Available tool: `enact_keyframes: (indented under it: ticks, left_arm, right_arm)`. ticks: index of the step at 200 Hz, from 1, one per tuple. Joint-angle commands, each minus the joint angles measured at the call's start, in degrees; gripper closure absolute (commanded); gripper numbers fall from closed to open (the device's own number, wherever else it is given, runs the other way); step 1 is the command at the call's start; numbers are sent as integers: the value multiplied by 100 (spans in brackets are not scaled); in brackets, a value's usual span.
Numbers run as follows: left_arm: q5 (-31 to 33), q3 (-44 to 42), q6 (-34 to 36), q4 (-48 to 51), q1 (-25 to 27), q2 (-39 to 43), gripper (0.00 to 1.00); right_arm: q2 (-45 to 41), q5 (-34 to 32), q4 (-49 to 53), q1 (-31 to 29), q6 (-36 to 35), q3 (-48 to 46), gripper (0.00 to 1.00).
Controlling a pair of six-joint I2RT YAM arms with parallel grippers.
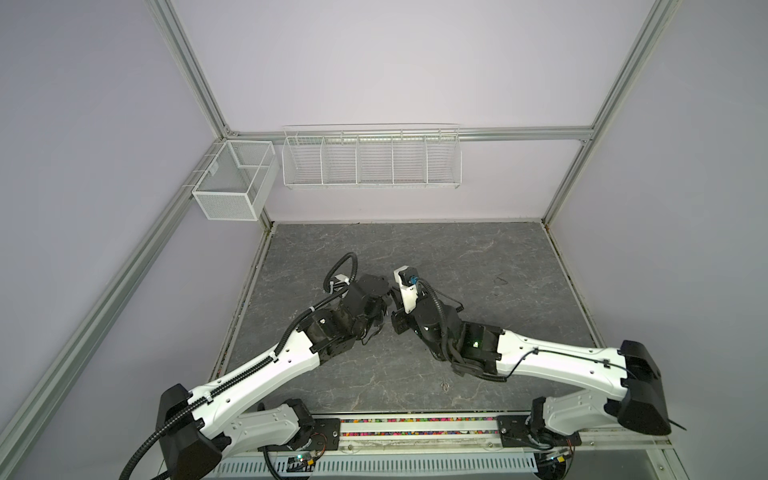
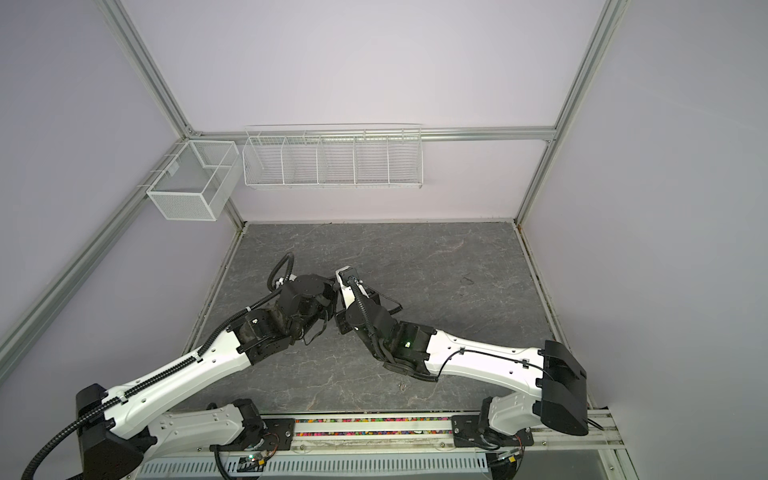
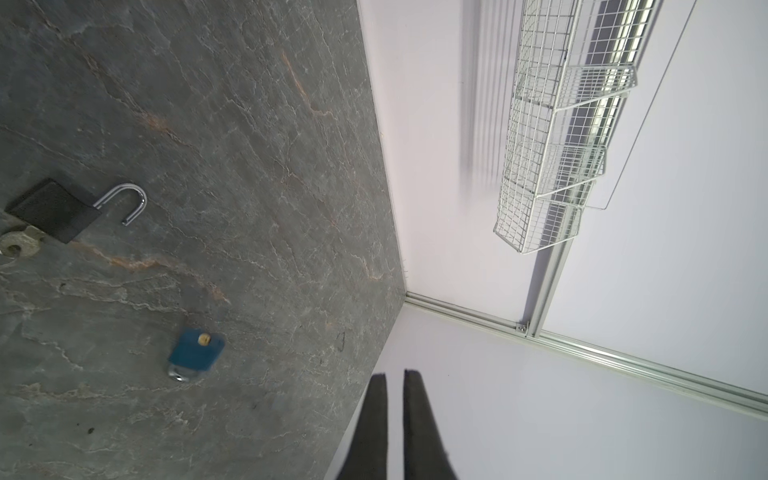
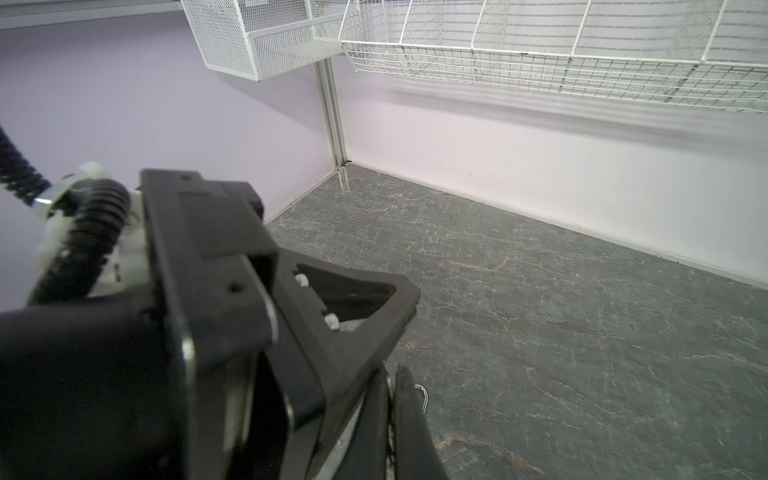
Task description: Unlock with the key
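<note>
In the left wrist view a black padlock (image 3: 54, 210) lies flat on the grey table (image 3: 232, 124). Its silver shackle (image 3: 135, 199) stands sprung open. The key (image 3: 18, 243) sticks out of the padlock's base, with only its pale head showing. My left gripper (image 3: 395, 374) is off to the side of them, shut with nothing between its fingers. My right gripper (image 4: 390, 372) is shut too. A curved silver piece (image 4: 422, 397) shows just past one of its fingers (image 4: 409, 415); I cannot tell whether they touch. In both top views the arms hide padlock and key.
A small blue object (image 3: 195, 351) with a silver end lies on the table apart from the padlock. The left wrist (image 1: 365, 299) and right wrist (image 1: 428, 324) nearly meet at mid-table. White wire baskets (image 1: 372, 160) (image 1: 235, 180) hang on the back wall.
</note>
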State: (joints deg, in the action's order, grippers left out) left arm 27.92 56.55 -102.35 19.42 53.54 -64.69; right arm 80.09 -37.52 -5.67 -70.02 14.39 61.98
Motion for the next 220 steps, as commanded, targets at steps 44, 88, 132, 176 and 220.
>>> enact_keyframes:
  ticks: [44,88,132,176,220]
  left_arm:
    - [194,-654,536,86,36,531,88]
    - [-352,-818,1422,-215,-203,263,70]
    - [-1322,-1132,2701,-1718,-229,13,62]
    - [-2350,-1380,3777,-3163,-230,-89,59]
    - [-3001,-1268,3961,-3616,-186,-358,55]
  right_arm:
    - [-1039,1189,1159,983,1163,-904,94]
    - [-1399,2319,1312,2066,1637,-1657,94]
    - [-1857,3543,1092,2526,1972,-1865,94]
    - [-2089,4542,1042,2902,2587,-1796,94]
    - [-2379,4989,725,2997,3109,-1681,94]
